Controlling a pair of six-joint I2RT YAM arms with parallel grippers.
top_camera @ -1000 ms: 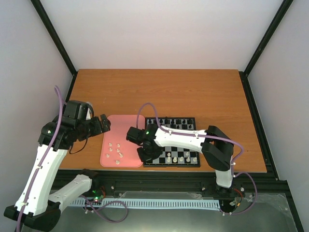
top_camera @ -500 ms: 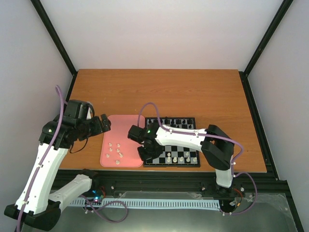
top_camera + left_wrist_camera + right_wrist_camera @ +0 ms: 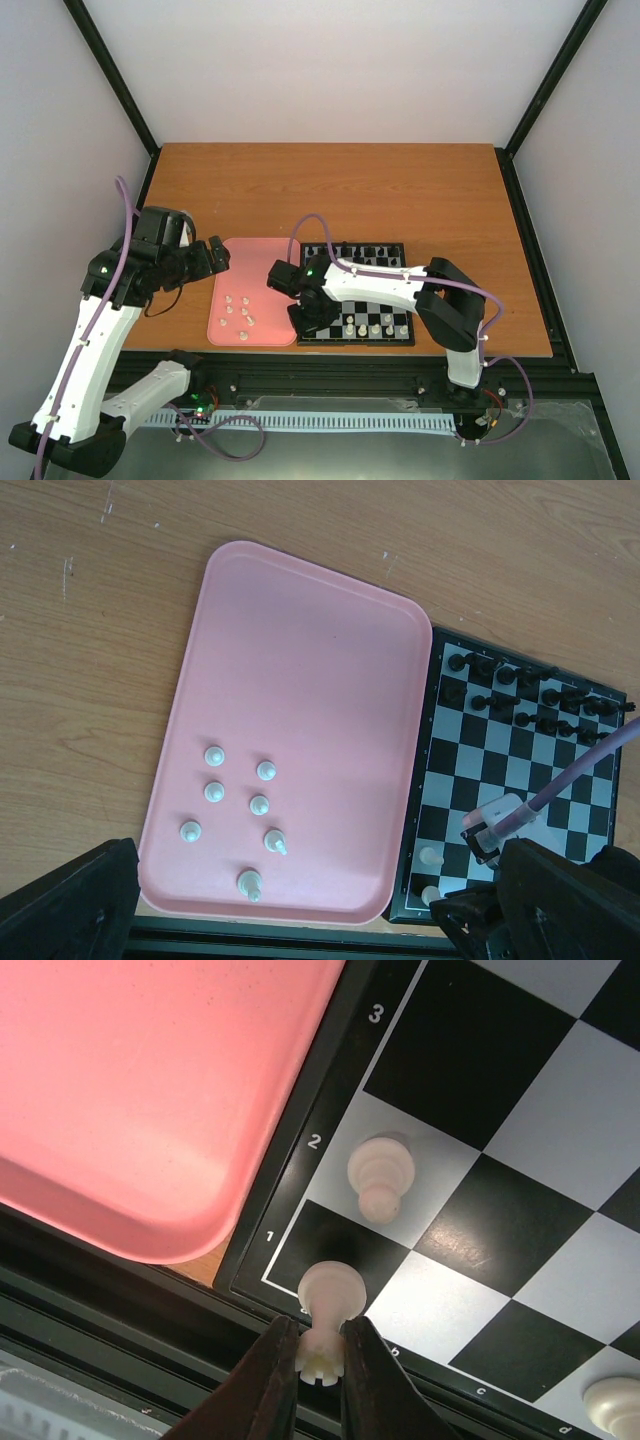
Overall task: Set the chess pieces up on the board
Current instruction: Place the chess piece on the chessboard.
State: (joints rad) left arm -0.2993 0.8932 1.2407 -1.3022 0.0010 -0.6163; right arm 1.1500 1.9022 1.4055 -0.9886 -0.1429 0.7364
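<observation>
Right tool (image 3: pixel 320 1352): clenched on the head of a cream-white rook (image 3: pixel 328 1295). The rook stands on the dark corner square of the board (image 3: pixel 500 1225), beside rim digit 1. A white pawn (image 3: pixel 380 1175) stands one square up, beside digit 2.

Rim print is readable only in the right wrist view: 1, 2, 3 along the side and c, d along the near edge.

The left wrist view shows what the pink tray (image 3: pixel 300 650) holds: seven white pieces (image 3: pixel 259 804), loose in its near half. It also shows black pieces (image 3: pixel 520 685) along the board's far rows.

The tray lies just beside the board on the bench (image 3: pixel 400 190).

Left tool (image 3: pixel 213 256): released, fingers wide, hovering at the tray's far left edge.
</observation>
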